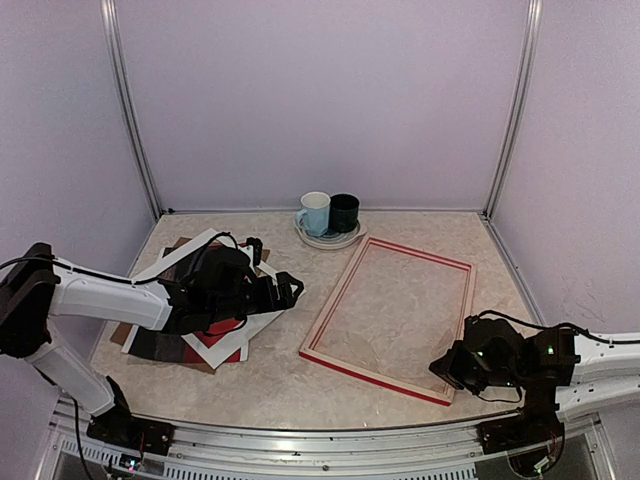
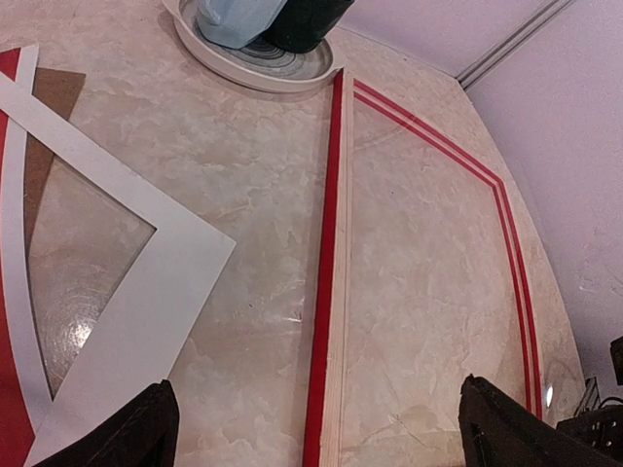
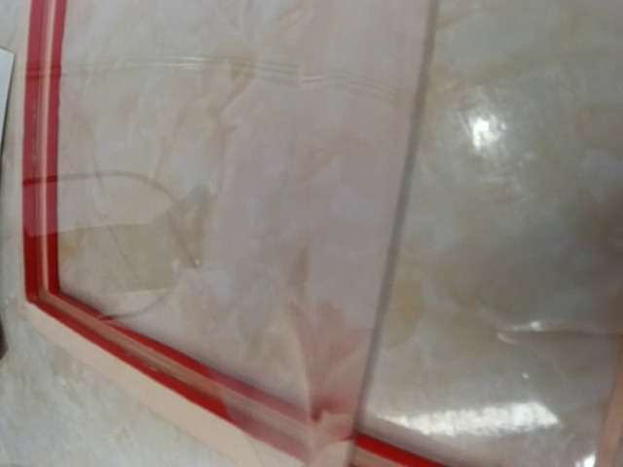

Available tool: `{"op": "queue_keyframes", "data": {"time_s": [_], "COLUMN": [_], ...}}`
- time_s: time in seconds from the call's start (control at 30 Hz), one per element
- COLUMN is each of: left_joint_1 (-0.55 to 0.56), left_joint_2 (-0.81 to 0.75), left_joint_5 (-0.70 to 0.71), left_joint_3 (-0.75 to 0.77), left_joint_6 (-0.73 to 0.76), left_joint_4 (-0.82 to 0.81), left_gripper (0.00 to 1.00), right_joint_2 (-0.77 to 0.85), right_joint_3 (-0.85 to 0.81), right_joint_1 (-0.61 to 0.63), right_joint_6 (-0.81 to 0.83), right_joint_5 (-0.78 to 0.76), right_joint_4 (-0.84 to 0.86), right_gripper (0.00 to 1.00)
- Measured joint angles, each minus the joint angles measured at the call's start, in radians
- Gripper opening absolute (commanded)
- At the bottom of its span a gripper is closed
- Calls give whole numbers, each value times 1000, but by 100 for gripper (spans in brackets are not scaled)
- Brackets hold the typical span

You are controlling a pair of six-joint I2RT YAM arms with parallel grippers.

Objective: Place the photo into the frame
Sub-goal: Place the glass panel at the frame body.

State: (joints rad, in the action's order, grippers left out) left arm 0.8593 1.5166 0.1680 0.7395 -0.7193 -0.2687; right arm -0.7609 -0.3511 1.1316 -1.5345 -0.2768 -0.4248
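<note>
The red frame lies flat on the table right of centre; its left rail shows in the left wrist view and its near rail in the right wrist view. The photo lies in the pile at the left, mostly hidden under a white mat; a red strip of it shows at the left wrist view's edge. My left gripper is open and empty, over bare table between the mat and the frame. My right gripper sits at the frame's near right corner; its fingers are hidden.
A clear pane lies over the frame's near rail, its edge crossing the right wrist view. A brown backing board lies under the pile. A plate with a pale blue cup and a black cup stands at the back centre.
</note>
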Motion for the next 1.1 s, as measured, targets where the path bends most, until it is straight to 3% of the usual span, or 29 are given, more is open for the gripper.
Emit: {"op": "queue_keyframes", "data": {"time_s": [1.1], "left_joint_1": [28], "left_joint_2": [28], "left_joint_5": [19], "left_joint_3": [8], "left_joint_6": [-16], "left_joint_4": [-6], "left_gripper": [99], "right_joint_2": [-35], "right_joint_3": [-21], "right_joint_1": [47], "right_joint_6": [-28], "right_joint_5": [-36], "right_joint_4": [-21], "right_gripper": [0]}}
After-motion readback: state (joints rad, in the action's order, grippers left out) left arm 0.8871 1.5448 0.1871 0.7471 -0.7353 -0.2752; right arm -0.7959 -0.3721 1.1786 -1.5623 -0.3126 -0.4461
